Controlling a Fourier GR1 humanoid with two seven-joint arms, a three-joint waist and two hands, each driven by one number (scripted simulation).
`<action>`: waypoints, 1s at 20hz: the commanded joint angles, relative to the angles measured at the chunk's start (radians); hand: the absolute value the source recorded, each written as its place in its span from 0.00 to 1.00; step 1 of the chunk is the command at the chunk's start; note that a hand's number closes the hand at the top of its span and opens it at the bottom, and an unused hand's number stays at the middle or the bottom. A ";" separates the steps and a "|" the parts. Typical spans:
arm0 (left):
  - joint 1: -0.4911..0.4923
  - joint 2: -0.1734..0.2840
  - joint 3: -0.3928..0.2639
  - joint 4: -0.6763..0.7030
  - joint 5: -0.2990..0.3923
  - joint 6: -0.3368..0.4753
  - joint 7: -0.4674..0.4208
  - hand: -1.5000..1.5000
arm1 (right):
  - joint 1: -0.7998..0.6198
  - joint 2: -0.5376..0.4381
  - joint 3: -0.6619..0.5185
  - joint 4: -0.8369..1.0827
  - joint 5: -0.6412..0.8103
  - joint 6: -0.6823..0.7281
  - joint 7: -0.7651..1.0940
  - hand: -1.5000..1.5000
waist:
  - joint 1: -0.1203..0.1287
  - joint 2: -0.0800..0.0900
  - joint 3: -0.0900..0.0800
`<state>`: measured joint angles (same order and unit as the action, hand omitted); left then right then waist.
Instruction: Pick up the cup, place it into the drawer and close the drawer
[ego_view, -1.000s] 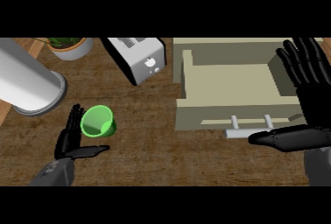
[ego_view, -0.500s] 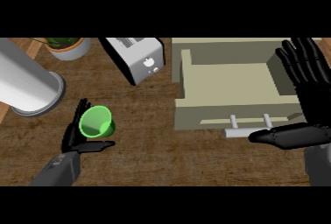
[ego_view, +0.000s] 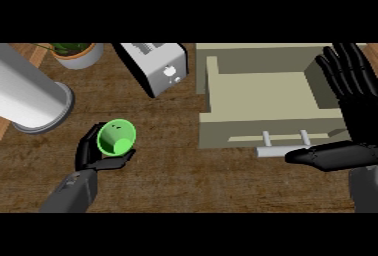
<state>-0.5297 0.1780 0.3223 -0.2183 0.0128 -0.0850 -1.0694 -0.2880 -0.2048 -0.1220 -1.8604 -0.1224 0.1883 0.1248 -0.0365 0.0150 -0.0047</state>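
Your left hand (ego_view: 98, 152) curls around the green cup (ego_view: 117, 137) at the desk's (ego_view: 184, 175) near left. Your right hand (ego_view: 347, 120) is spread open, fingers straight, over the open drawer's (ego_view: 258, 95) right side. Farther back stand a toaster (ego_view: 156, 65) and a potted plant (ego_view: 74, 52).

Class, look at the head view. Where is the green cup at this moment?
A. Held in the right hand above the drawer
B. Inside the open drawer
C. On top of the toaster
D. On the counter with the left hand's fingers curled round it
D. The green cup stands on the wooden counter, left of the open drawer, with the left hand curled round it.
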 joint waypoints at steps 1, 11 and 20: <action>0.041 -0.031 0.012 -0.019 -0.010 0.141 -0.178 1.00 | 0.001 -0.003 -0.010 -0.008 -0.011 0.001 0.004 0.00 | 0.007 -0.003 0.001; -0.026 -0.058 0.058 -0.096 0.062 -0.064 -0.172 1.00 | 0.007 -0.025 -0.044 -0.013 -0.043 0.013 0.027 0.00 | 0.015 -0.011 0.002; -0.199 -0.087 -0.044 -0.291 0.041 -0.061 0.084 1.00 | 0.046 0.025 0.005 -0.034 0.037 -0.037 0.004 0.00 | 0.039 -0.021 0.005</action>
<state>-0.6734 0.1091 0.3079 -0.4297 0.0530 -0.1175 -1.0246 -0.2574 -0.2033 -0.1327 -1.8690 -0.1136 0.1818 0.1247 -0.0058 -0.0022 -0.0002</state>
